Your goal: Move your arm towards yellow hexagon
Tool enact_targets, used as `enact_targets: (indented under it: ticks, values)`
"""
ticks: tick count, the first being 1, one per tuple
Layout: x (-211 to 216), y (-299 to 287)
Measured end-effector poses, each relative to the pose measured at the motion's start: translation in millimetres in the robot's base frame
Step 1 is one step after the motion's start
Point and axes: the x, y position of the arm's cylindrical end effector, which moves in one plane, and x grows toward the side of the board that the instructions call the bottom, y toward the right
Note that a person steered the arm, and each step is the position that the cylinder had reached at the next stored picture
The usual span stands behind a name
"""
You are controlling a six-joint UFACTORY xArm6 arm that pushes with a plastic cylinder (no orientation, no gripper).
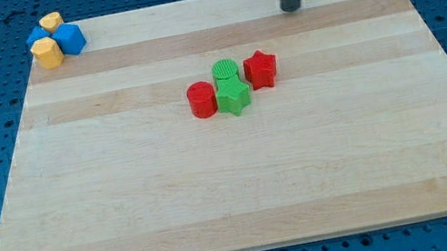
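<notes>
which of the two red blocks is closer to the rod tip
The red star, on the right of the central cluster, is closer to my tip. The red cylinder sits on the cluster's left, farther off.

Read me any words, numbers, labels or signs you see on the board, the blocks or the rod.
None: no text shows on the wooden board, the red star, the green star, the yellow hexagon or my tip.
</notes>
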Motion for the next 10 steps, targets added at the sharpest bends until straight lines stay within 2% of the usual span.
enact_targets:
  ticks: [1, 7, 9, 10]
  values:
    - [-25.8, -23.0]
    - [-35.4, -29.6]
    - [-52.1, -90.5]
    - [-21.9, -104.2]
